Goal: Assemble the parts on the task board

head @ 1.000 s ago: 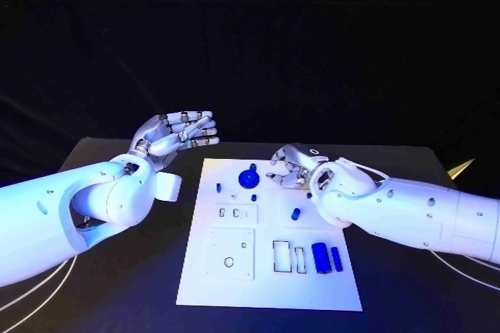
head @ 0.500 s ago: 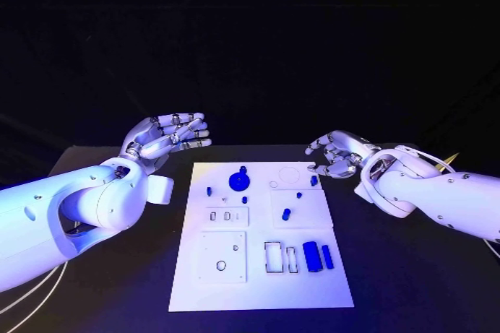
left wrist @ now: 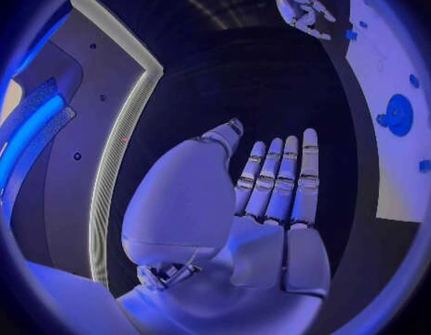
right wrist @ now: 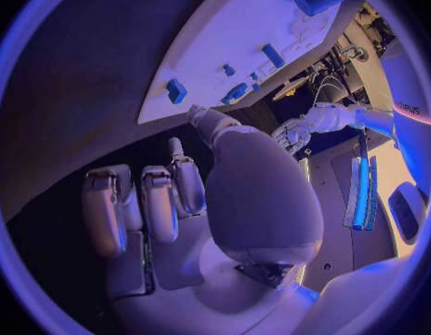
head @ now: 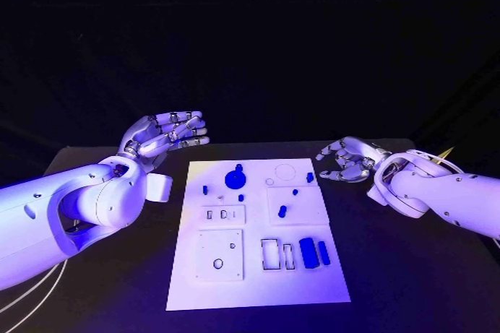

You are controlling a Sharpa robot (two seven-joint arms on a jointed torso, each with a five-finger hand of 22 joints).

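While both hands hang off the board, the assembly looks barely begun, judging by how many parts lie loose. Centre frame in the head view, the board (head: 257,275) carries a blue disc (head: 235,180) near its upper edge, two long blocks (head: 308,249) lying lower right beside empty rectangular slots (head: 270,253), and small pegs (head: 282,212) scattered across the middle. Left of the board's top, the left hand (head: 167,133) is raised, palm sideways, fingers apart and lightly curled, holding nothing. Right of the top corner, the right hand (head: 349,159) hovers with fingers curled inward; whether they pinch anything, I cannot tell.
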